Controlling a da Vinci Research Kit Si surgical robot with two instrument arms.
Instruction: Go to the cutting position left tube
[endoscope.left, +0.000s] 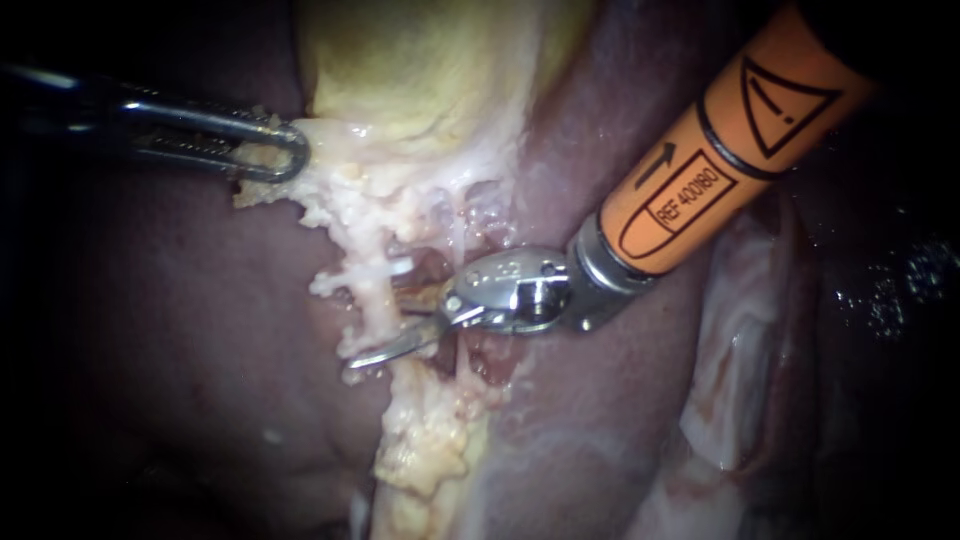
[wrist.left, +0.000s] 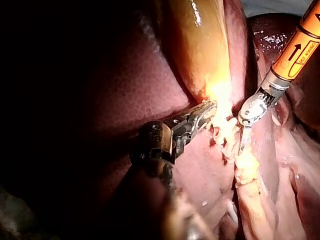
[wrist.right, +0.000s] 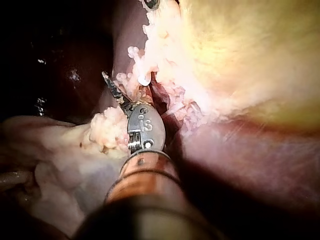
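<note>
The yellow gallbladder (endoscope.left: 430, 70) narrows into frayed pale tissue with a thin pale tube (endoscope.left: 372, 295) running down from it. My left instrument (endoscope.left: 270, 150) comes in from the left, its jaws shut on the pale tissue at the gallbladder's neck; the left wrist view shows this grip (wrist.left: 205, 112) as well. My right instrument (endoscope.left: 380, 325), on an orange shaft, reaches in from the upper right with slim blades open at the tube. One blade lies across the tube's lower part; the other is partly hidden by tissue. A small white piece, perhaps a clip (endoscope.left: 400, 267), sits on the tube just above the blades.
Dark red liver (endoscope.left: 180, 330) lies on both sides of the tube. A lumpy strip of yellow fat (endoscope.left: 430, 450) continues below the blades. Pale folded tissue (endoscope.left: 740, 360) lies to the right under the orange shaft.
</note>
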